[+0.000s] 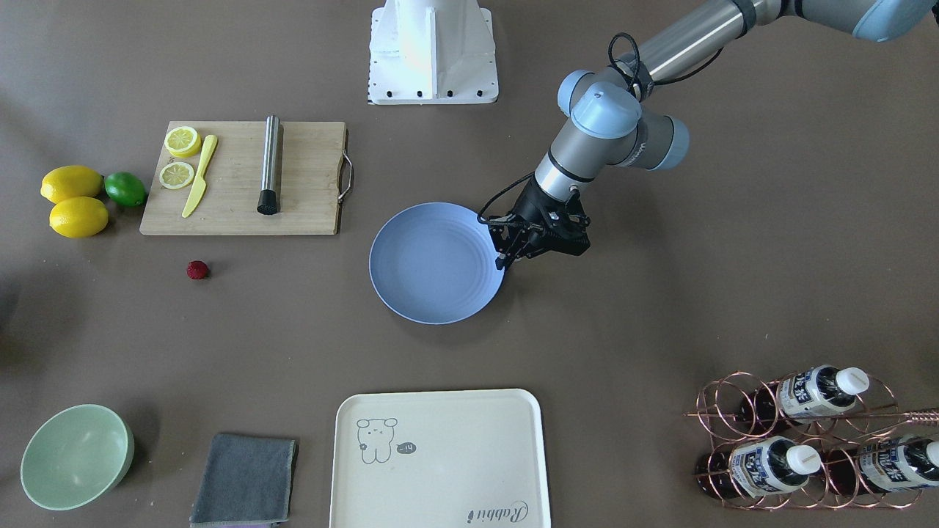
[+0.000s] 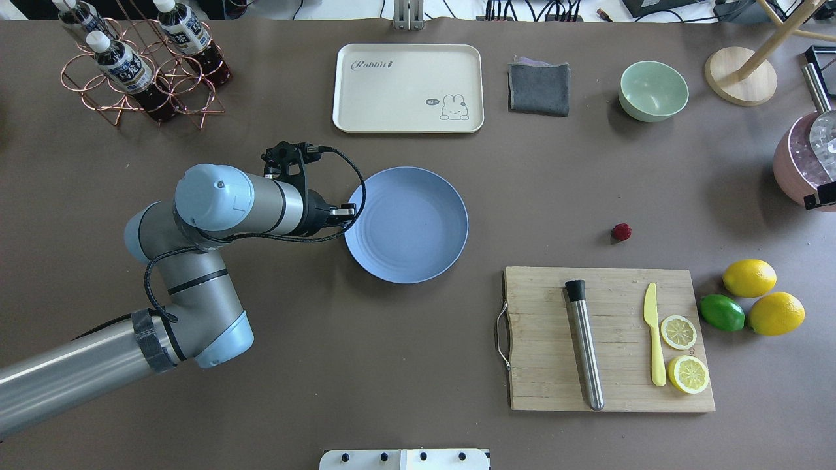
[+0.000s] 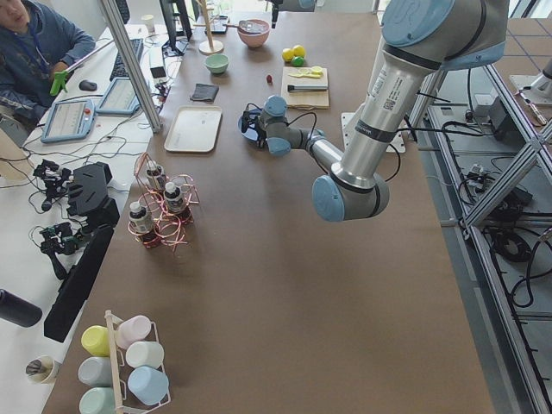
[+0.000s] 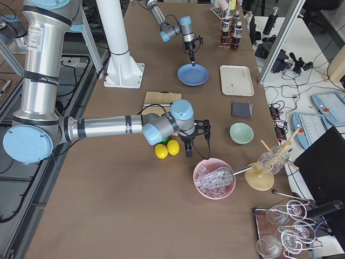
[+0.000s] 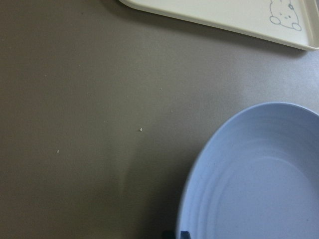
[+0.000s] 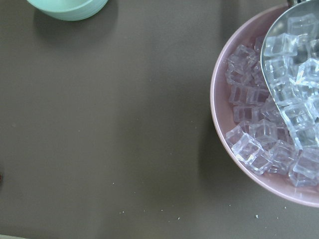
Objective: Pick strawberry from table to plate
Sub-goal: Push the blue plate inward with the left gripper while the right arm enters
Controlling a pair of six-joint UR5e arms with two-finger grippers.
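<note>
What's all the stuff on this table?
Tiny dark-red strawberry: one, on bare brown-grey table.
Round blue-lavender plate: one, mid-table.
Wooden cutting board: one, holding yellow knife, steel cylinder, two lemon halves.
Whole yellow lemons: two, beside green lime.
Pale green bowl, grey cloth, cream tray: one each, far side from robot.
Copper wire rack: one, holding three bottles.
Pink bowl: one, holding clear ice cubes.
Left gripper: black, at plate's rim.
Right gripper: black, near pink bowl.

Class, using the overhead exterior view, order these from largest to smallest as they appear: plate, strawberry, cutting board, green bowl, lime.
1. cutting board
2. plate
3. green bowl
4. lime
5. strawberry
The bowl sits farthest from the camera, but the gaps are wide enough to rank.
</note>
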